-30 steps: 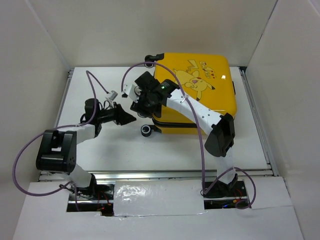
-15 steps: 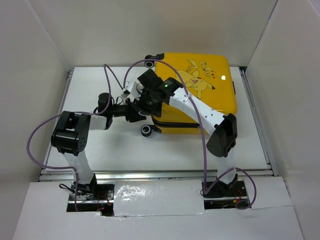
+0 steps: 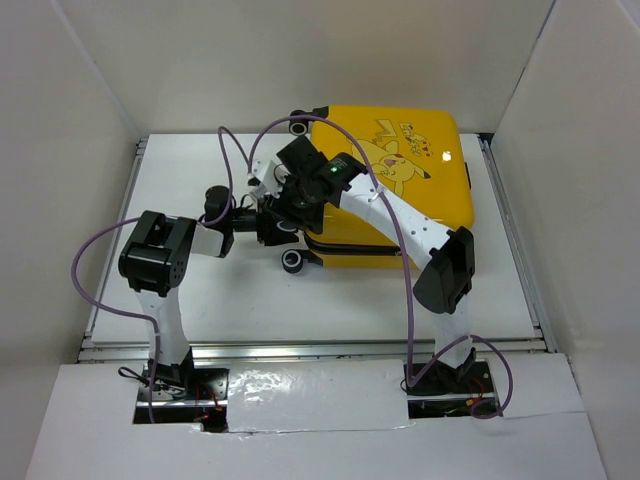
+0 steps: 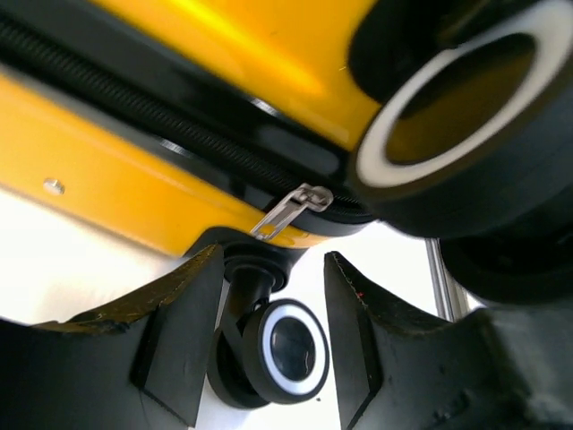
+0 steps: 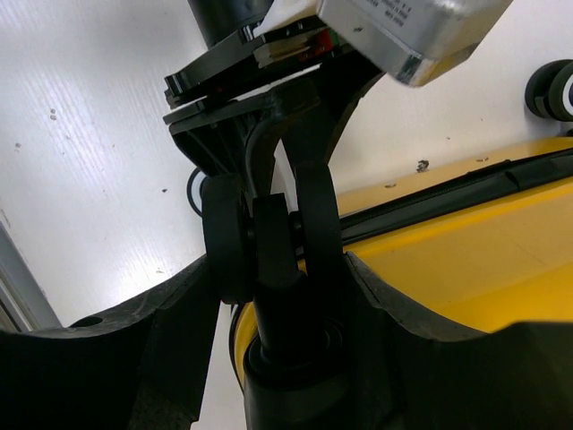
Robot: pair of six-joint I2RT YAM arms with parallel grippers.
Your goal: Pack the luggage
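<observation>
The luggage (image 3: 400,180) lies flat and closed at the back right of the table, Pikachu lid up and wheels facing left. My right gripper (image 3: 290,205) is at its left edge. In the right wrist view the right gripper (image 5: 286,305) is shut on a black caster wheel (image 5: 273,242), with a finger pressed on each side. My left gripper (image 3: 265,225) points at the same edge from the left. In the left wrist view the left gripper (image 4: 273,331) is open. A silver zipper pull (image 4: 291,208) hangs just above the fingers, and a white-ringed wheel (image 4: 286,349) shows beyond them.
Another wheel (image 3: 292,262) sticks out at the luggage's near left corner and one more (image 3: 298,125) at the far left corner. White walls (image 3: 80,120) box in the table, and a metal rail (image 3: 320,348) runs along its near edge. Purple cables arch over both arms.
My left arm has moved a little to the right, so its gripper now sits against the luggage's wheel edge beside the right gripper. The right gripper stayed put and its jaws narrowed slightly.
</observation>
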